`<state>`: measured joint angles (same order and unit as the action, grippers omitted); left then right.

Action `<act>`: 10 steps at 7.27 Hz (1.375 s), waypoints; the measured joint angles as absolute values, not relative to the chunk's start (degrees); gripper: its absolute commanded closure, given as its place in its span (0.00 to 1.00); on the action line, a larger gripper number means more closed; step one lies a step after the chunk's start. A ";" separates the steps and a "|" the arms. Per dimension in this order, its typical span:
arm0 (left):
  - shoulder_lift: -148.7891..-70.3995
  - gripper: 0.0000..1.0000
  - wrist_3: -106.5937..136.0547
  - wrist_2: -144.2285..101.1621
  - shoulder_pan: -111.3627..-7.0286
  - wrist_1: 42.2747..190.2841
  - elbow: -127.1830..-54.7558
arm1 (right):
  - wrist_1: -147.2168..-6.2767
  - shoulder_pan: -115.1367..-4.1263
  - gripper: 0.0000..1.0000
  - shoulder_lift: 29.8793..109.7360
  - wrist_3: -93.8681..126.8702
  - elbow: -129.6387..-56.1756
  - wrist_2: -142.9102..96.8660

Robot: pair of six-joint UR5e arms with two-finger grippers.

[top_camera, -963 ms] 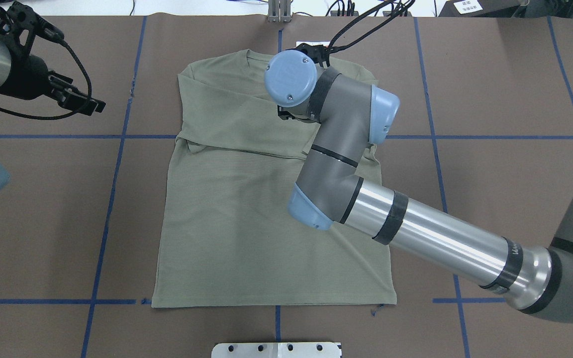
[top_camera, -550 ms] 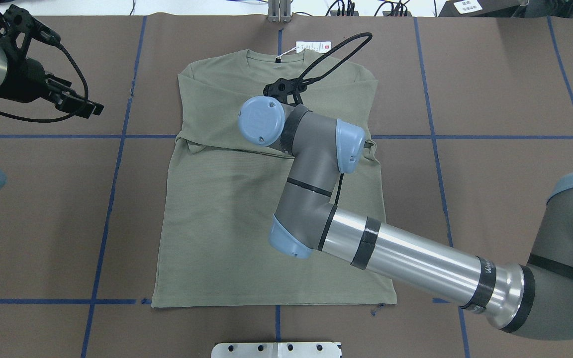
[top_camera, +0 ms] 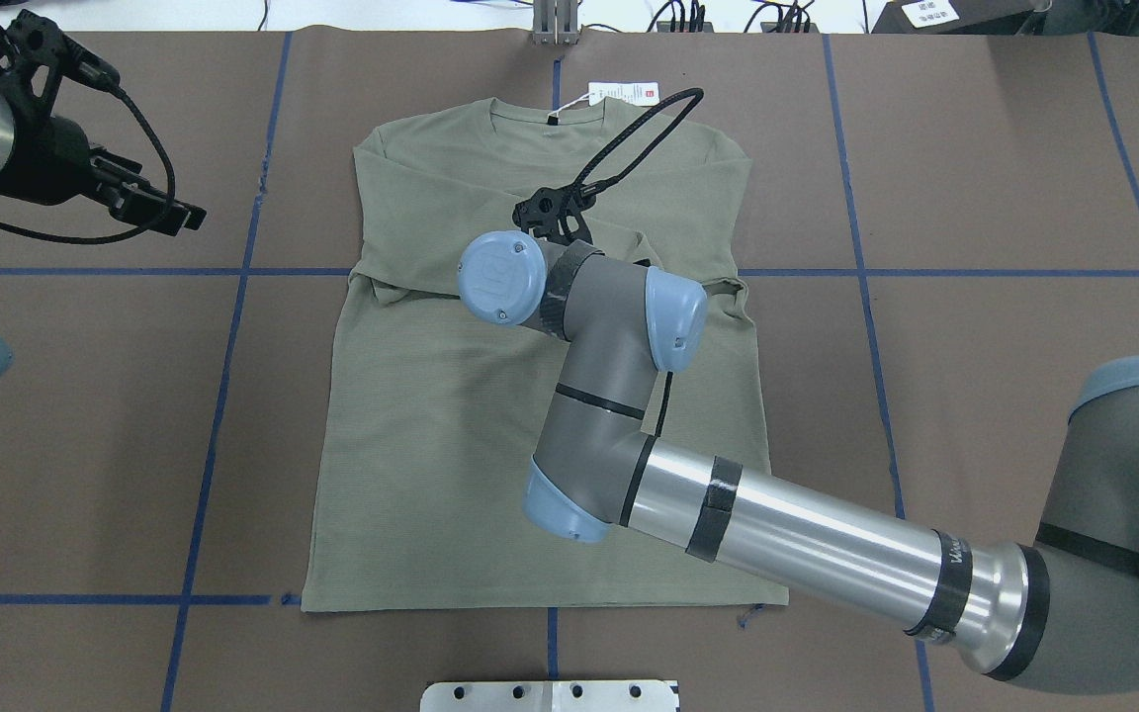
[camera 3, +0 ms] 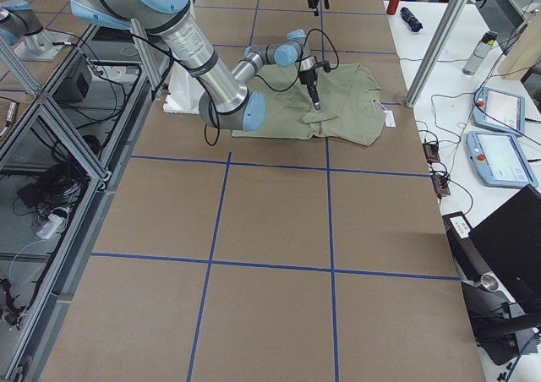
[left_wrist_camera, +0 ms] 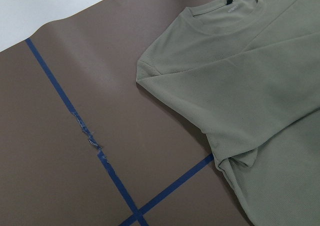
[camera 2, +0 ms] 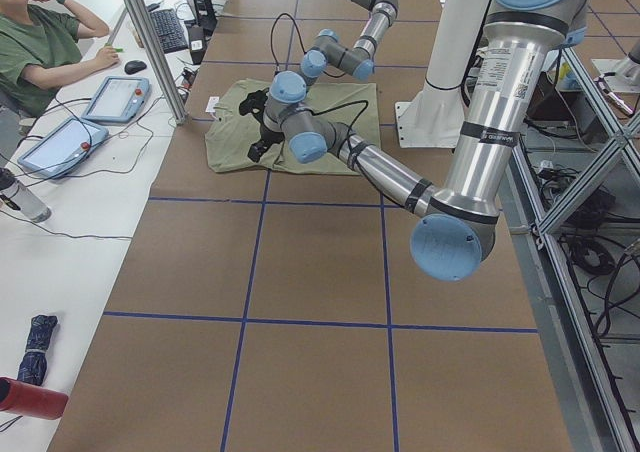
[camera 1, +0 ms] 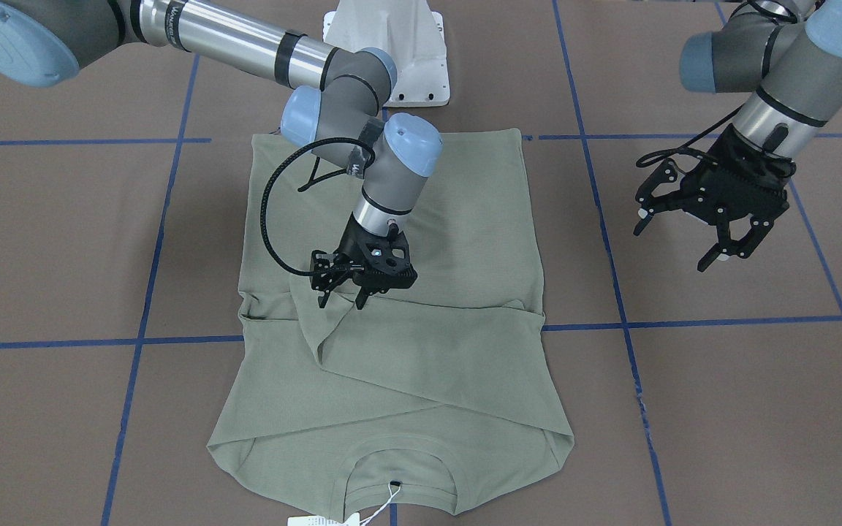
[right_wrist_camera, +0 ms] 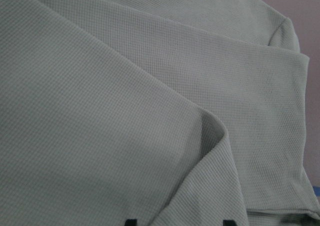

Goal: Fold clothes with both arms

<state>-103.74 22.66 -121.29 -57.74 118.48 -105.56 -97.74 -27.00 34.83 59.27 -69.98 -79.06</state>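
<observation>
The sage-green shirt [top_camera: 431,445] lies flat on the brown table, collar away from the robot, with both sleeves folded across the chest. Its white hang tag [top_camera: 624,92] rests past the collar. My right gripper [camera 1: 340,298] points down over the crossed sleeves [camera 1: 333,329] at mid-chest. The overhead view hides it under the wrist. In the right wrist view its two fingertips stand apart at the bottom edge, with the sleeve fabric [right_wrist_camera: 125,86] lying loose between them, so it is open. My left gripper [camera 1: 677,241] hovers open and empty off the shirt's side, seen also in the overhead view as left gripper [top_camera: 174,210].
The white base pedestal [camera 1: 399,44] stands just beyond the shirt's hem. Blue tape lines [top_camera: 223,396] cross the brown table cover. A person [camera 2: 40,42] sits at a side table with tablets [camera 2: 115,97] past the collar end.
My right arm has drawn back from the collar area toward the robot, across the chest of the shirt. The left arm has barely moved.
</observation>
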 measured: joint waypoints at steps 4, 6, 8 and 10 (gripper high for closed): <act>-103.73 0.00 22.68 -121.29 -57.73 118.48 -105.56 | -97.74 -26.55 1.00 34.44 59.15 -69.38 -78.43; -103.79 0.00 22.67 -121.29 -57.67 118.48 -105.56 | -97.71 -26.45 1.00 34.56 59.29 -69.35 -78.48; -103.80 0.00 22.67 -121.29 -57.66 118.48 -105.59 | -97.68 -26.41 1.00 34.46 59.83 -69.45 -78.53; -103.89 0.00 22.78 -121.29 -57.66 118.48 -105.57 | -98.51 -27.82 1.00 35.25 58.54 -72.03 -79.32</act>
